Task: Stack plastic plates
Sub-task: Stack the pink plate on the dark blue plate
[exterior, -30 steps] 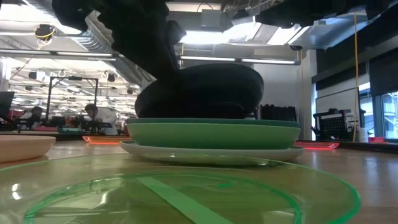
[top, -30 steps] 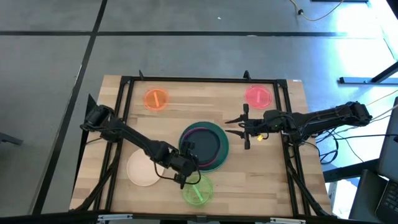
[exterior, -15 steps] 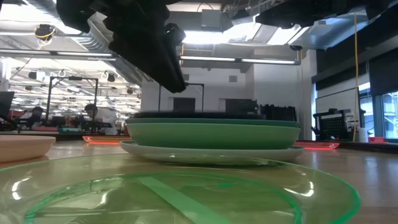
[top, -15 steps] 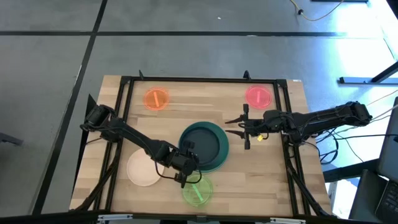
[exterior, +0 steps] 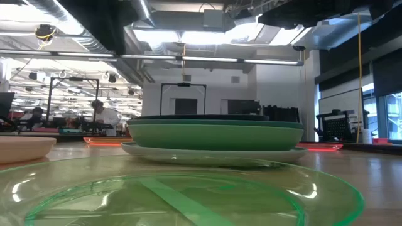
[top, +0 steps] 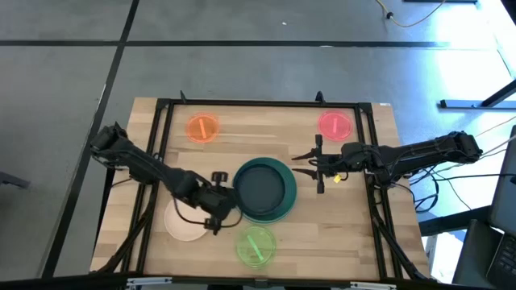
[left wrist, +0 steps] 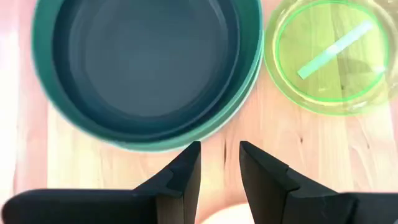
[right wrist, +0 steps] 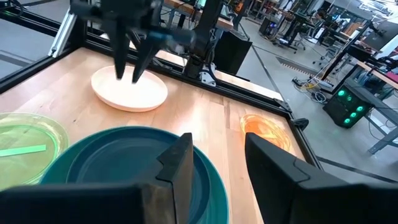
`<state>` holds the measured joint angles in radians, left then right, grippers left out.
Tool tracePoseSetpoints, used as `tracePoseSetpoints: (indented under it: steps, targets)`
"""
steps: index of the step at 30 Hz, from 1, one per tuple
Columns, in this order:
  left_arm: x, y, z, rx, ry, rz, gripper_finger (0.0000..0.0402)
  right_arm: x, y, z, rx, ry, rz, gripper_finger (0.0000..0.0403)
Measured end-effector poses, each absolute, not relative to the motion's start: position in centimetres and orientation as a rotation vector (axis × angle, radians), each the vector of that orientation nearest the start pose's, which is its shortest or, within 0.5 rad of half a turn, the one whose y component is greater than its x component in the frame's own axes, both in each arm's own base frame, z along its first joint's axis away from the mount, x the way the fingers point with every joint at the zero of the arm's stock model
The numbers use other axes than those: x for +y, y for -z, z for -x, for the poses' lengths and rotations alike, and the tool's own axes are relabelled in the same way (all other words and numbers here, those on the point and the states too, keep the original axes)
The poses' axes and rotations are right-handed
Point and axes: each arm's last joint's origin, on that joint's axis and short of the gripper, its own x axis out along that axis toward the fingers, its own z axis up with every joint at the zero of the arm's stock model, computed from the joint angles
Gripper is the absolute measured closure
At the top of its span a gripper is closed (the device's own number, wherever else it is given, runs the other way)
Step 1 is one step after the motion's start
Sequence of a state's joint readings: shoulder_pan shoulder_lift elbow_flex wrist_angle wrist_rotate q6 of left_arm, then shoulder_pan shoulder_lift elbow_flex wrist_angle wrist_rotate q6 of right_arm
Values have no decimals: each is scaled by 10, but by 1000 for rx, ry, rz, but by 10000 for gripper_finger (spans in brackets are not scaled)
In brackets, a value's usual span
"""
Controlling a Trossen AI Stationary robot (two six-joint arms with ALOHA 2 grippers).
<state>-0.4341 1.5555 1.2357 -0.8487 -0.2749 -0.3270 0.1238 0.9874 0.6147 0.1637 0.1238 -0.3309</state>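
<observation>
High view: the left gripper [top: 216, 203] is seen with fingers apart, empty, just beside the plate stack [top: 264, 190] and over the peach plate [top: 185, 219], likely next; the right gripper [top: 318, 163] waits parted opposite.

A pale wooden-plank table [top: 347, 229] fills the lower middle of the high view. Directly on it lie a small translucent orange plate [top: 201, 128] at upper left, a small pink-red plate [top: 334, 125] at upper right, a peach plate [top: 185, 221] at lower left, a translucent lime plate [top: 256, 246] at bottom centre, and a stack of larger plates [top: 264, 189] at centre.
</observation>
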Motion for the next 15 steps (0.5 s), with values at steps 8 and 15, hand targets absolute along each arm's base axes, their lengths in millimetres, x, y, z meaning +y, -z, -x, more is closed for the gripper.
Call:
tracePoseSetpoints:
  steps: [8, 15]
  targets:
    - [-94, -240, -231, 1139, -135, -2, 298, 23, -270, -218, 211, -35, 356, 265]
    - [-70, -199, -203, 1249, -253, 179, 298, 24, -270, -218, 206, -35, 356, 265]
